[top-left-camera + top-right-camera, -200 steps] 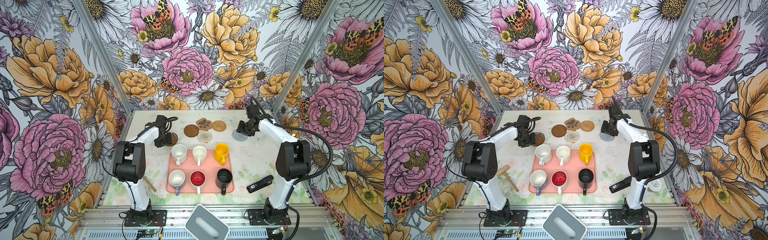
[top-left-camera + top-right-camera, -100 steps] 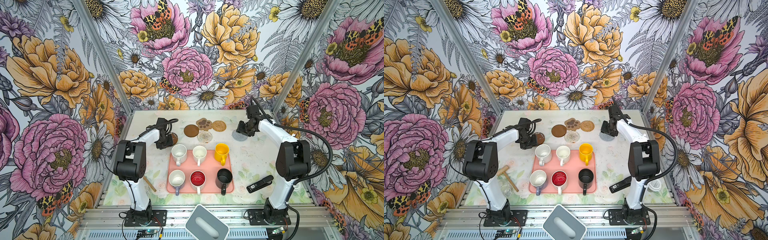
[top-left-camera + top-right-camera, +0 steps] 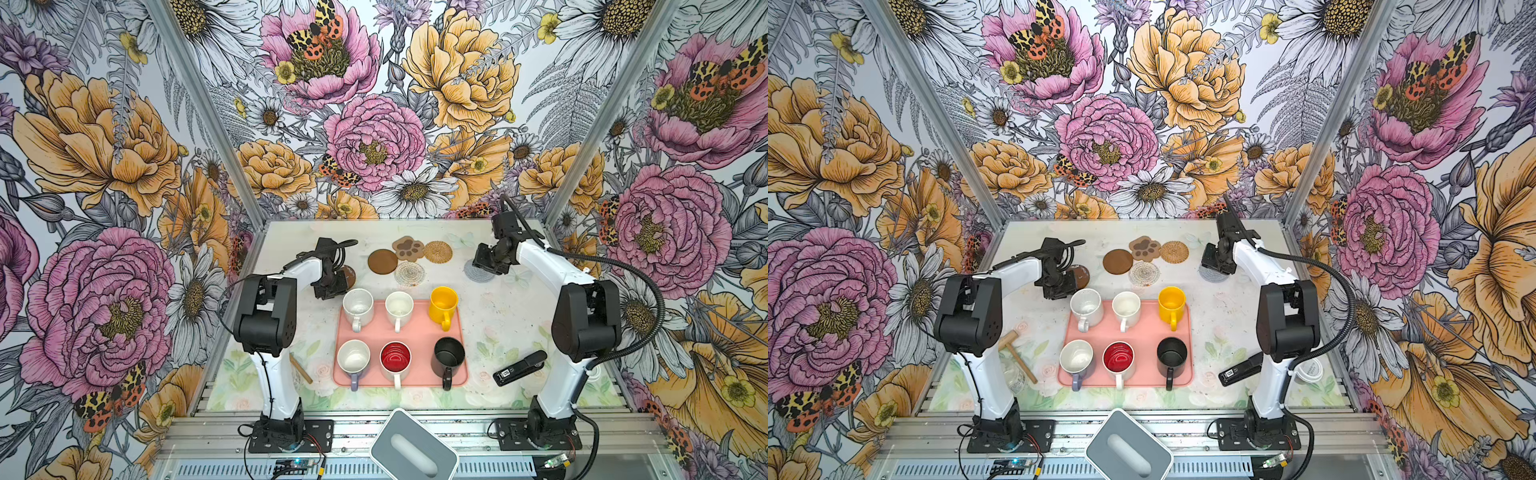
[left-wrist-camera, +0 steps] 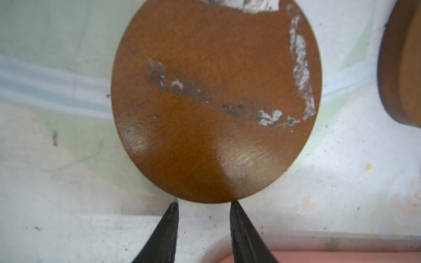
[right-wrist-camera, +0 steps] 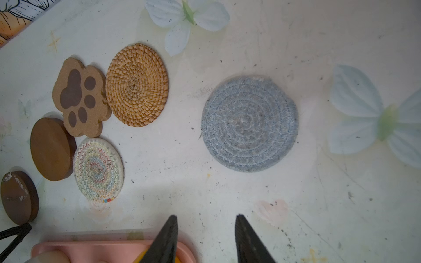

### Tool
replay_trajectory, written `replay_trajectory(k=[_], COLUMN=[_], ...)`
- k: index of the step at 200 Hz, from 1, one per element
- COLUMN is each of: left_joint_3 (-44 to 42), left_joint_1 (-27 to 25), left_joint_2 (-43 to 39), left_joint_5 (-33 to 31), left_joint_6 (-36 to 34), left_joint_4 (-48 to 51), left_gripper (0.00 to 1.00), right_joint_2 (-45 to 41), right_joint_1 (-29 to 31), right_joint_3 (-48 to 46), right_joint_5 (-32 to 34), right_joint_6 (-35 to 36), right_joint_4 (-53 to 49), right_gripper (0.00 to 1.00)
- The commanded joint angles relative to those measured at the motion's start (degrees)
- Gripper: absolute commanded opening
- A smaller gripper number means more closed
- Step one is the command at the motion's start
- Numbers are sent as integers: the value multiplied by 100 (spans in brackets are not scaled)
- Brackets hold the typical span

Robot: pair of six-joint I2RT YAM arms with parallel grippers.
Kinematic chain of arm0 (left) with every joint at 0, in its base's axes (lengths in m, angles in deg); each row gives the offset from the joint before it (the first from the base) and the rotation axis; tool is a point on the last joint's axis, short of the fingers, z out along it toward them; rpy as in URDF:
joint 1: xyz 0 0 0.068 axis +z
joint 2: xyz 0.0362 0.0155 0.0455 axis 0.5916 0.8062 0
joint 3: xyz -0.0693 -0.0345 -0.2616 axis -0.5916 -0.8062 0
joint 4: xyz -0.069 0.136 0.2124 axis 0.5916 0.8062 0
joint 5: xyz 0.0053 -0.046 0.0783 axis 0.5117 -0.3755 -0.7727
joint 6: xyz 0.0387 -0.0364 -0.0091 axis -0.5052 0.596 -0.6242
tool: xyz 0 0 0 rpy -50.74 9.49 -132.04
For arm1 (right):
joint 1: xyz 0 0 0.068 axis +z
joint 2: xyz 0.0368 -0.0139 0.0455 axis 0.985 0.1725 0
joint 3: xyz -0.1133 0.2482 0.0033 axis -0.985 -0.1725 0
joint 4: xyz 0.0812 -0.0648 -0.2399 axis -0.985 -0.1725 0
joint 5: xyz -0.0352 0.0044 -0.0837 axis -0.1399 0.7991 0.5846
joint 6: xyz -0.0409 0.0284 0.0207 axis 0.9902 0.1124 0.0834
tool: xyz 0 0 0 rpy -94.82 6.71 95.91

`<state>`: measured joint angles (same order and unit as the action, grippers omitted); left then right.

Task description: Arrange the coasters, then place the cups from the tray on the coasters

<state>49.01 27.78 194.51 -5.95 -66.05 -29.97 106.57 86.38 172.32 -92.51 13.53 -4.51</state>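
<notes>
**Left gripper comes down beside the worn disc**

In both top views the left gripper (image 3: 334,286) had come down slightly since a second before; the worn disc (image 3: 349,275) stayed put near the tray's far left corner, so I judged it still on the table. The right gripper (image 3: 485,266) had not shifted; it hung over the grey mat (image 3: 478,277), well right of the rest. The clean disc (image 3: 382,262), paw (image 3: 409,248), rattan (image 3: 437,252) and white round (image 3: 410,274) lay bunched and touching, so arranging looked unfinished. All six cups (image 3: 359,305) stood on the tray. From above, each gripper's body hid its tips and part of the coaster under it.

In the left wrist view the tips stood narrowly spread with nothing between them. The worn disc (image 4: 216,102) lay flat just ahead; one fingertip (image 4: 234,211) seemed to touch its rim. The disc's far edge was cut off and the picture soft; whether the tips rested on the table (image 4: 68,216) I could not tell.

In the right wrist view the jaws were spread and empty; the grey mat (image 5: 249,124) lay flat ahead, clear of them. The tray (image 5: 91,250) was cut off at the frame edge; a yellow sliver showed behind one finger, and a pale cup's top at the lower left.
</notes>
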Motion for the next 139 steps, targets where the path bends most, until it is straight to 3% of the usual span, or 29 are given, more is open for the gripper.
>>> replay_trajectory(k=[1,139], left_joint_3=[145,1030], left_joint_1=[-31,249], left_joint_2=[314,804], left_joint_5=[-97,-205], left_joint_6=[59,-30], left_joint_4=[-103,33], left_gripper=[40,39], right_joint_2=[-251,-320], right_joint_1=[2,72], right_joint_3=[-31,-1], right_joint_5=[-29,-67], right_joint_6=[-67,-117], right_joint_4=[54,63], right_gripper=[44,44])
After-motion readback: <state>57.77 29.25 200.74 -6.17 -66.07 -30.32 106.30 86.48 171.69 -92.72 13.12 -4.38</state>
